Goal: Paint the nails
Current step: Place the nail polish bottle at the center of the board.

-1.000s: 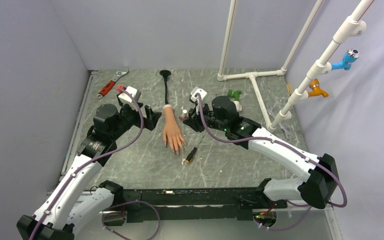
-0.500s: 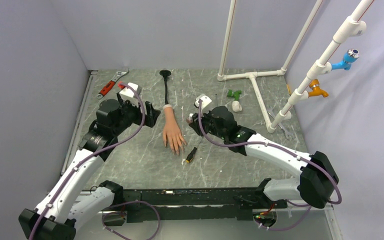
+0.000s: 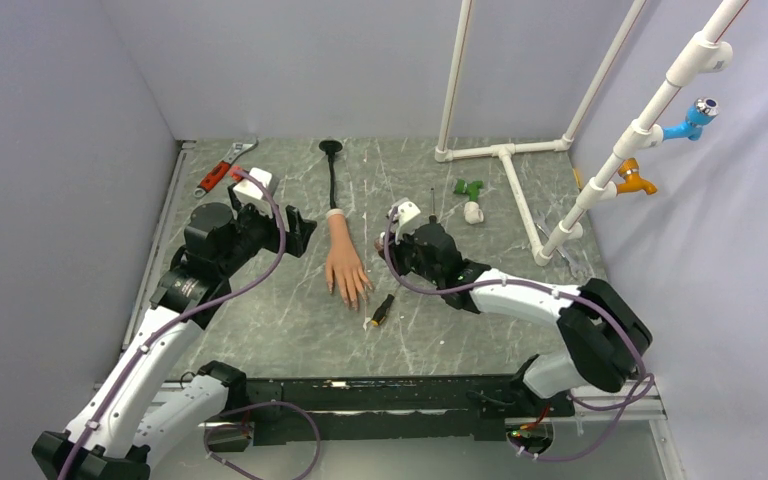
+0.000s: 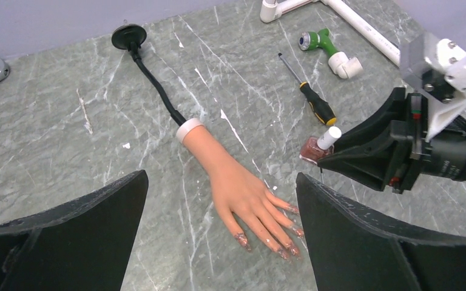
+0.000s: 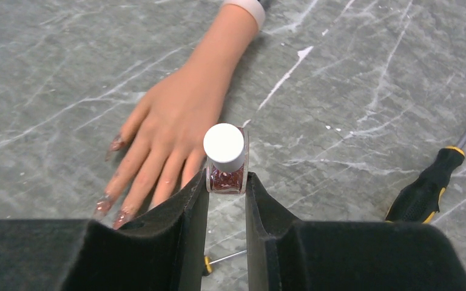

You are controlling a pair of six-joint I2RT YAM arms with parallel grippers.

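Clamping a polish bottle (image 5: 224,147), right hand (image 5: 226,182) hides some nails (image 5: 103,206)

- I count one rubber hand (image 4: 227,182), bearing five nails (image 4: 241,240).
- One polish bottle (image 5: 224,151).
- Two screwdrivers: far screwdriver (image 4: 317,107), near screwdriver (image 3: 382,310).
- One wrench (image 3: 222,170).
- Two taps: blue tap (image 3: 695,118), orange tap (image 3: 632,181).
- One green fitting (image 4: 322,41), one white elbow (image 4: 346,64).
- Two tools of mine: left tool (image 4: 220,182), right tool (image 5: 226,180).
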